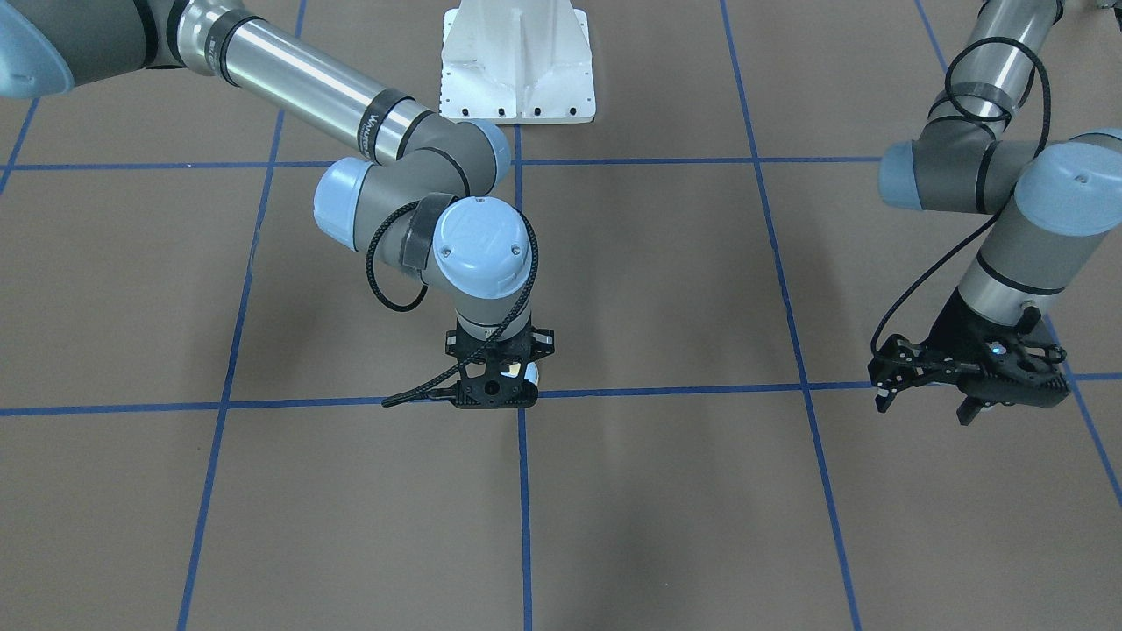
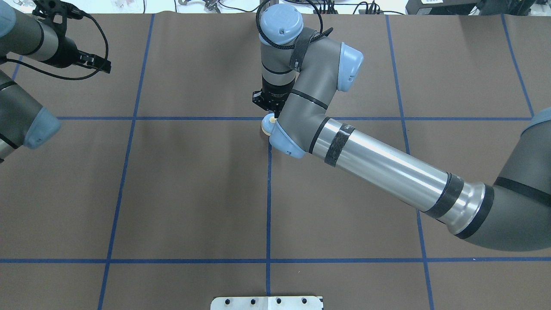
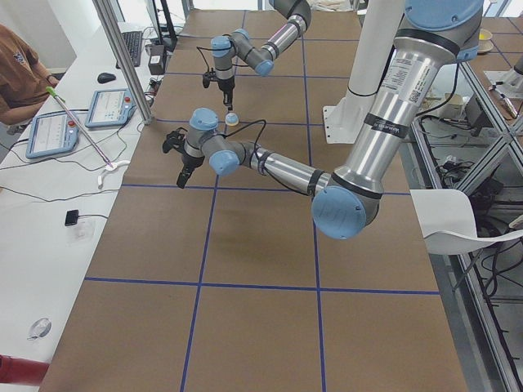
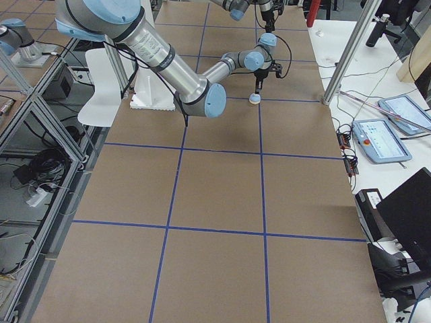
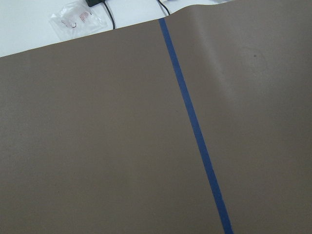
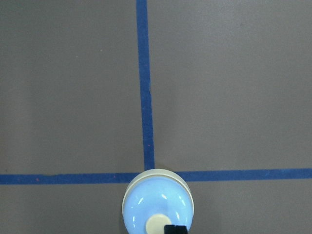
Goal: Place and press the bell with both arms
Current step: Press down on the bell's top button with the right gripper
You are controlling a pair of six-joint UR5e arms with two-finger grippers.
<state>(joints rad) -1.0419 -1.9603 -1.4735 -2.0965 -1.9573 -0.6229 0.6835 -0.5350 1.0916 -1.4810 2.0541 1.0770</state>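
Note:
The light-blue bell (image 6: pixel 158 202) with its cream button stands on the brown table where two blue tape lines cross. It also shows in the overhead view (image 2: pixel 267 125) and in the side views (image 3: pixel 232 118) (image 4: pixel 255 99). My right gripper (image 1: pixel 493 399) points straight down over the bell and looks shut. One black fingertip (image 6: pixel 175 229) is right beside the button; I cannot tell if it touches. My left gripper (image 1: pixel 925 405) hangs open and empty above the table far off to the side, and also shows in the overhead view (image 2: pixel 101 66). The left wrist view shows mostly bare table.
The white pedestal (image 1: pixel 517 61) stands at the robot's side of the table. Blue tape lines (image 2: pixel 268 193) divide the brown surface into squares. A side bench holds tablets (image 3: pixel 53 131) and a person (image 3: pixel 16 65) sits there. A small plastic bag (image 5: pixel 75 19) lies beyond the table edge.

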